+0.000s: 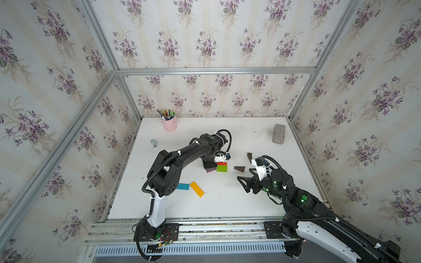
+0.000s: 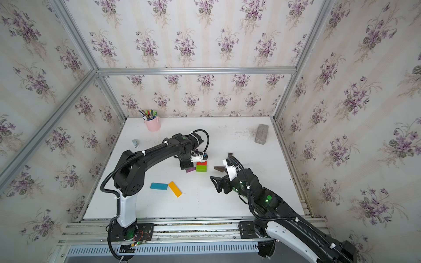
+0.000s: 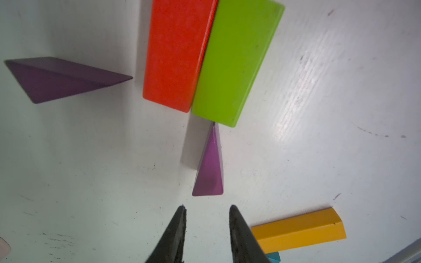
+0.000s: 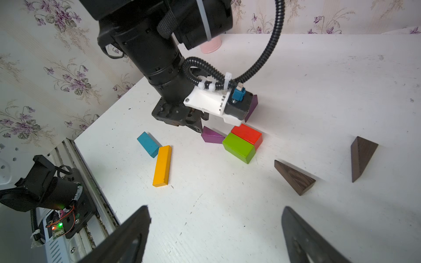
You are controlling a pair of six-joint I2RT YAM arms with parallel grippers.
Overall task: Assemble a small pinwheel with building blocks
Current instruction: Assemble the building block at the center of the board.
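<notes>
A red block [image 3: 177,54] and a green block [image 3: 237,63] lie side by side, touching, mid-table. One purple wedge [image 3: 209,168] points its tip at the green block's end. My left gripper [image 3: 206,207] hovers just behind that wedge, open by a narrow gap with nothing between its fingers. A second purple wedge [image 3: 57,79] lies apart, beside the red block. Two brown wedges [image 4: 293,177] [image 4: 362,157] lie loose to the right. My right gripper [image 4: 215,207] is wide open and empty, just in front of them. A yellow bar [image 1: 197,189] and a blue bar [image 1: 183,186] lie nearer the front.
A pink pen cup [image 1: 169,124] stands at the back left. At the back right lies a grey brick-like slab [image 1: 278,134], and a small grey object [image 1: 153,143] sits near the left wall. The left arm [image 1: 182,157] arches over the table's left half.
</notes>
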